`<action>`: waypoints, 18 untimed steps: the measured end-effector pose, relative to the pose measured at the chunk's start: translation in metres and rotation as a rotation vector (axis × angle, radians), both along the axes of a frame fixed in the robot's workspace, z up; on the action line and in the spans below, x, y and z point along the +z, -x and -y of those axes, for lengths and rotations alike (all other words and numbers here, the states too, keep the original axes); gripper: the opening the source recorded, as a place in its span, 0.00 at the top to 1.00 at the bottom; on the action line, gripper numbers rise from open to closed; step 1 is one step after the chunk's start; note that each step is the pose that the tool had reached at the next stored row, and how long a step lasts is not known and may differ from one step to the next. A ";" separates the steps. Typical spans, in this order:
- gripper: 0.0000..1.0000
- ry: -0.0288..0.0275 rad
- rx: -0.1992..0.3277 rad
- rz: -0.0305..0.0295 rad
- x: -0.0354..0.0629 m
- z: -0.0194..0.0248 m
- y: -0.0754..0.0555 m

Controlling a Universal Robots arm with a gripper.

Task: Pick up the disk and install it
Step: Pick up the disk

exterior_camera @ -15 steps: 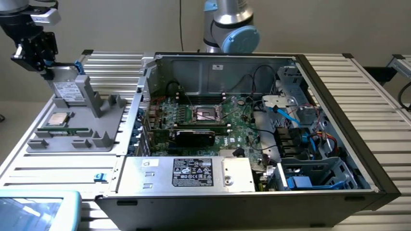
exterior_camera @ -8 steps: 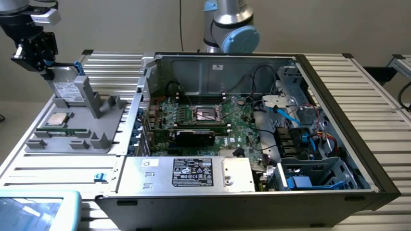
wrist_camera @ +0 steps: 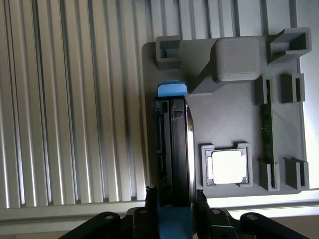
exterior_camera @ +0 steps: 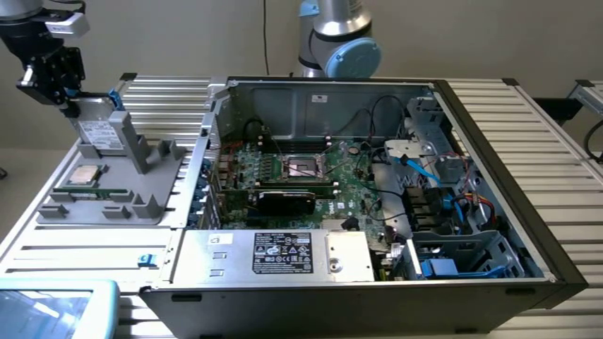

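Gripper: the black two-fingered gripper hung over the exterior view's left end of the table. It was clamped on the upper end of the disk, and the wrist view showed one of its fingers pressed against each broad face.

Disk: the flat rectangular silver-grey disk, with a white printed label and a bright blue plastic carrier, stood on end in the tray. It was beside the tray's tall grey post. From the wrist camera it appeared edge-on, with a blue tab at its far end.

Tray: the grey moulded plastic fixture tray lay flat on the table, just beside the computer case, on the exterior view's left of it.

Other parts on tray: a small square silver processor chip sat in its own square pocket near the disk but apart from it. A thin green memory stick stood in a narrow slot beyond the chip.

Case: the open black computer case lay in the middle of the table with its green motherboard exposed. A silver power supply box with a black label sat along its near side.

Drive cage: a blue plastic piece sat in the cage at the case's near corner, on the exterior view's right.

Table: the ribbed aluminium table carried the case and the tray.

Arm: the silver and pale-blue robot arm rose behind the case.
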State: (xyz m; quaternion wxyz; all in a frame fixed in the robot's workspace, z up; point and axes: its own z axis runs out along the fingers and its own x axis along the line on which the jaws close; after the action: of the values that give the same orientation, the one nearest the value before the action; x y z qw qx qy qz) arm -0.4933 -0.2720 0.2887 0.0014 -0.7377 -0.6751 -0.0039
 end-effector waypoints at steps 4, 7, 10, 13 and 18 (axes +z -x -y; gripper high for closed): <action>0.62 0.0000 0.007 -0.0001 0.0001 0.0000 0.000; 0.62 0.0000 0.015 -0.0001 0.0000 0.0000 0.000; 0.62 0.0000 0.016 -0.0002 0.0001 0.0000 0.000; 0.62 0.0002 0.016 -0.0002 0.0001 0.0000 0.000; 0.62 0.0020 0.016 -0.0002 0.0001 0.0000 0.000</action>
State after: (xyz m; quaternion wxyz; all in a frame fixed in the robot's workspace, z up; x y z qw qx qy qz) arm -0.4931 -0.2720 0.2888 0.0008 -0.7324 -0.6809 -0.0031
